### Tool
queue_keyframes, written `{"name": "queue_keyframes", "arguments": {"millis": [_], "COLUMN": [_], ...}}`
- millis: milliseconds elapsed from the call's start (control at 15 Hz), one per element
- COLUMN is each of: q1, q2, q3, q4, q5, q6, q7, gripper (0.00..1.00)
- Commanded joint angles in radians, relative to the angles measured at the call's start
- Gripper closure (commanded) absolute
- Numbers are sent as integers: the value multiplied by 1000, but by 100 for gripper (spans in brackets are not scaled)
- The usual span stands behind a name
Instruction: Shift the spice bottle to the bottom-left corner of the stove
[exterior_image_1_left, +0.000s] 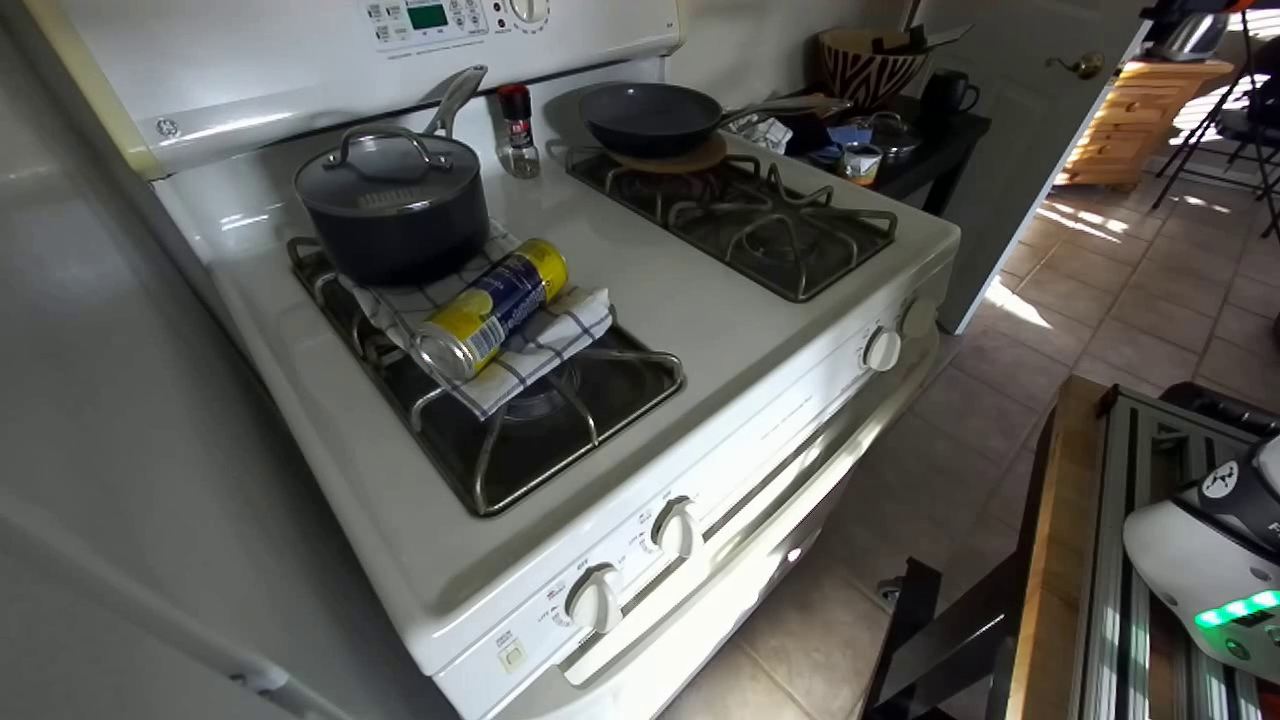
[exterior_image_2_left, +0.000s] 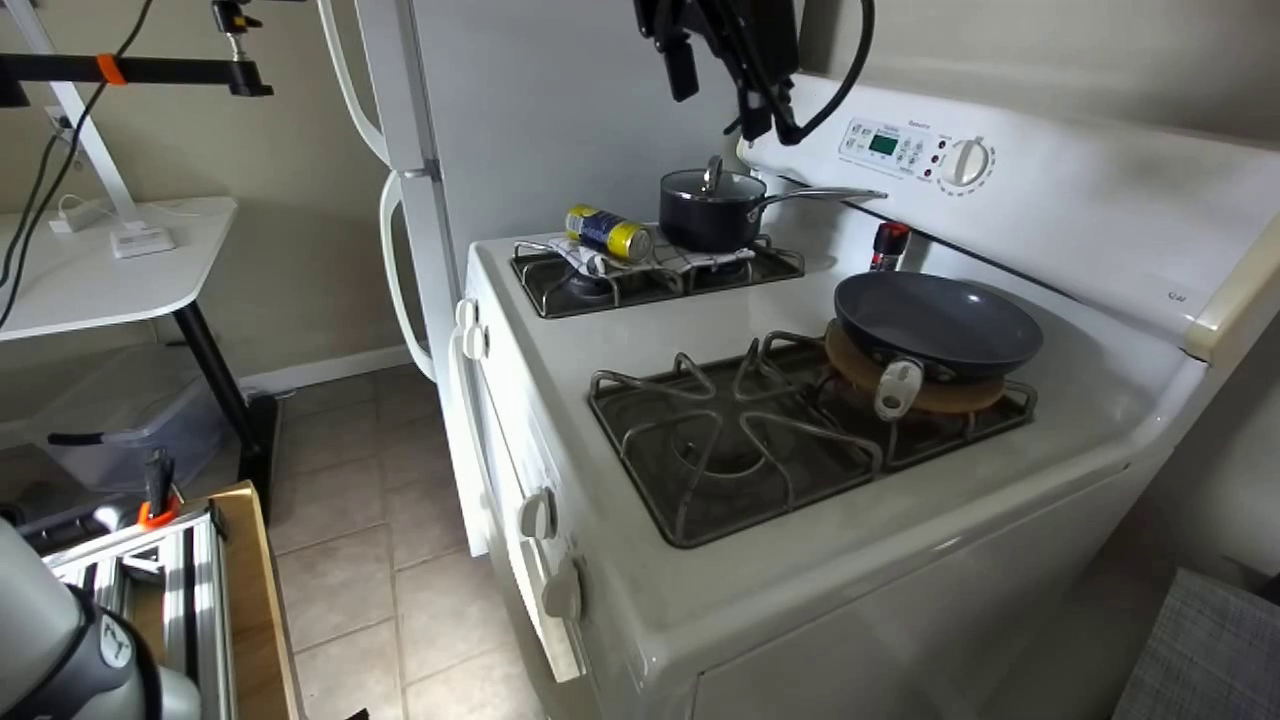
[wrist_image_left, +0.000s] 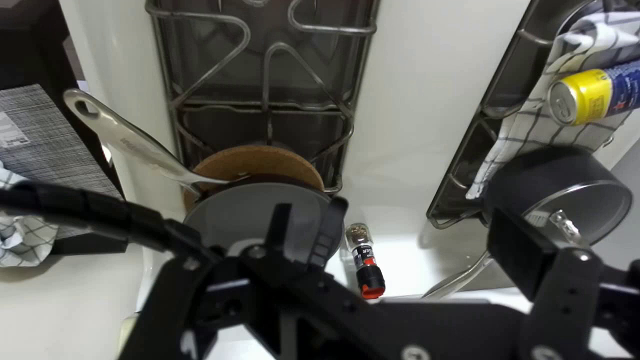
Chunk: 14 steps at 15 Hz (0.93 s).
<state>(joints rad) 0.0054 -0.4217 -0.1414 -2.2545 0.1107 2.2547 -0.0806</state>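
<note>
The spice bottle (exterior_image_1_left: 518, 135) is slim, with clear glass below, a dark label and a black-and-red cap. It stands upright at the back of the white stove (exterior_image_1_left: 690, 300), near the back panel. In an exterior view the bottle (exterior_image_2_left: 888, 245) is partly hidden behind the pan. My gripper (exterior_image_2_left: 720, 100) hangs high over the back of the stove, apart from everything. In the wrist view my gripper (wrist_image_left: 417, 225) is wide open and empty. The bottle (wrist_image_left: 365, 260) appears between the spread fingers, nearer the left one, well below them. The gripper is out of view in an exterior view.
A lidded pot (exterior_image_1_left: 400, 220) sits left of the bottle, its handle pointing backward. A grey pan (exterior_image_1_left: 650, 115) sits right of it on a cork trivet (exterior_image_2_left: 860, 375). A yellow-and-blue can (exterior_image_1_left: 495, 310) lies on a checked cloth (exterior_image_1_left: 545, 345). A refrigerator (exterior_image_2_left: 580, 100) borders the stove.
</note>
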Motion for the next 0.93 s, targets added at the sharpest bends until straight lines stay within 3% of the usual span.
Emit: {"name": "queue_keyframes", "arguments": {"millis": [0,267,333,533,733,867], "q1": [-17,-17,-41,-64,-77,-64], "q2": [34,65,125,255,445,569], "q3": [14,15,43,80,109,99], "q4": [30,60,87,149,295,410], "q5": [14,21,-28,-86,-181,-239], "q6": [-3,-3,51,242,399,441], "q7": [-3,2,88,180,293,373], "gripper": [0,0,0,0,0,0]}}
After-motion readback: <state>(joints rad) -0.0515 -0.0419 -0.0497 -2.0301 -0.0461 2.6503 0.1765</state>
